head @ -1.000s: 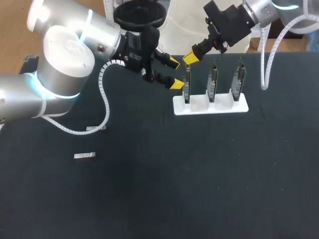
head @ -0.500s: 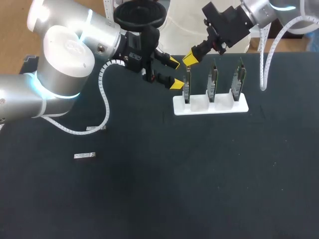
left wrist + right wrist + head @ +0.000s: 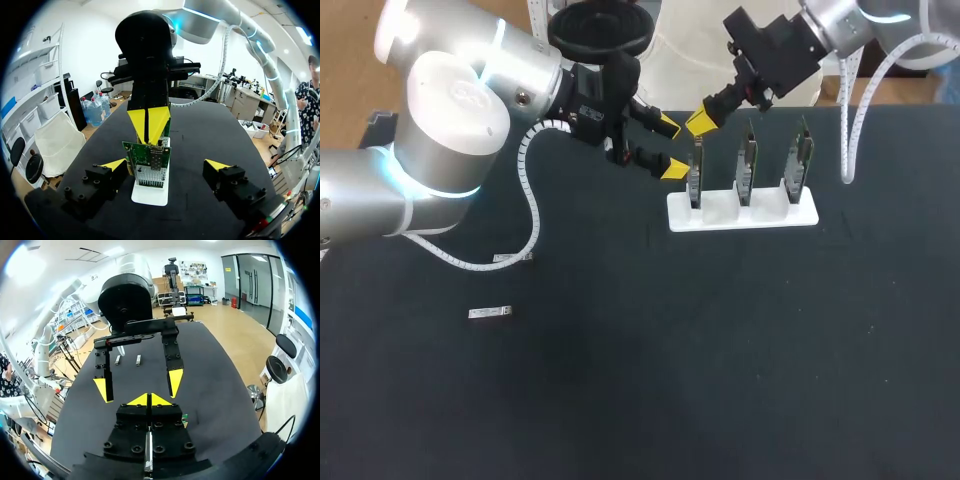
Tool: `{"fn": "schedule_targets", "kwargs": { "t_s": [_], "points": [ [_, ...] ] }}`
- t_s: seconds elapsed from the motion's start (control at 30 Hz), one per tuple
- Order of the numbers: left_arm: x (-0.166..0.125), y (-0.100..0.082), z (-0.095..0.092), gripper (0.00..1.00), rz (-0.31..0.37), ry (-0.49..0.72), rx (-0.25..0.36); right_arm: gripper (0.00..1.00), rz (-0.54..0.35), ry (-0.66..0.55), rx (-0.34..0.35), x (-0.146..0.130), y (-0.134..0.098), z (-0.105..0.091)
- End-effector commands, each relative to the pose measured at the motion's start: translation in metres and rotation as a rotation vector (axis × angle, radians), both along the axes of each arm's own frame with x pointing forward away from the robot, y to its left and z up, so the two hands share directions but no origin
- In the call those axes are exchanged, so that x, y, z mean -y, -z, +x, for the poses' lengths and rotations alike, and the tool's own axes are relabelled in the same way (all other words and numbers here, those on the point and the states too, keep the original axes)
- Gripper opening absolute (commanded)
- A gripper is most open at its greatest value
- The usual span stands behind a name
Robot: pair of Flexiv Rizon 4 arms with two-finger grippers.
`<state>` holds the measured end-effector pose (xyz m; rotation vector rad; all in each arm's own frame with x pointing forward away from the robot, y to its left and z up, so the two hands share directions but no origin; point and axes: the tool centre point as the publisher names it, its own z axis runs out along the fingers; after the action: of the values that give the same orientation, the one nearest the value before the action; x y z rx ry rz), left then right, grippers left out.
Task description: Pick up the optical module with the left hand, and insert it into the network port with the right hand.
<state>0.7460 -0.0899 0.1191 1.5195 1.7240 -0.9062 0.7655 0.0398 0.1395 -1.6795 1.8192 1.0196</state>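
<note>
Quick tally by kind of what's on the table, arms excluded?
green circuit boards: 3
white holder: 1
silver optical modules: 2
Total: 6

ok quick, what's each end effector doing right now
Left end effector: open, holding nothing.
Right end effector: closed, with nothing visible in it.

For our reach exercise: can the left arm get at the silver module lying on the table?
Probably yes: the module lies flat on the table, nothing over it; the left tool is open, though off by the boards.
</note>
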Motion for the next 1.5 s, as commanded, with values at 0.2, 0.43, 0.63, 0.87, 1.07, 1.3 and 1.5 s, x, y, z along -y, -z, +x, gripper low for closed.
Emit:
{"fn": "schedule_targets", "kwargs": {
  "t_s": [0.2, 0.43, 0.63, 0.87, 1.07, 1.3, 1.5],
  "points": [
    [0.001, -0.001, 0.002, 1.00, 0.005, 0.003, -0.004, 0.00, 0.003, 0.000, -0.002, 0.002, 0.006, -0.002],
    [0.001, -0.001, 0.002, 1.00, 0.005, 0.003, -0.004, 0.00, 0.002, 0.013, -0.009, 0.004, 0.009, -0.003],
    [0.001, -0.001, 0.002, 1.00, 0.005, 0.003, -0.004, 0.00, 0.008, 0.015, -0.011, 0.004, 0.010, -0.004],
    [0.001, -0.001, 0.002, 1.00, 0.005, 0.003, -0.004, 0.00, 0.052, 0.019, 0.014, 0.005, -0.006, -0.006],
    [0.001, -0.001, 0.002, 1.00, 0.005, 0.003, -0.004, 0.00, 0.099, 0.028, 0.071, 0.008, -0.029, -0.006],
    [0.001, -0.001, 0.002, 1.00, 0.005, 0.003, -0.004, 0.00, 0.165, -0.006, 0.083, 0.027, -0.054, -0.002],
    [0.001, -0.001, 0.002, 1.00, 0.005, 0.003, -0.004, 0.00, 0.157, -0.019, 0.059, 0.056, -0.054, 0.004]
  ]
}}
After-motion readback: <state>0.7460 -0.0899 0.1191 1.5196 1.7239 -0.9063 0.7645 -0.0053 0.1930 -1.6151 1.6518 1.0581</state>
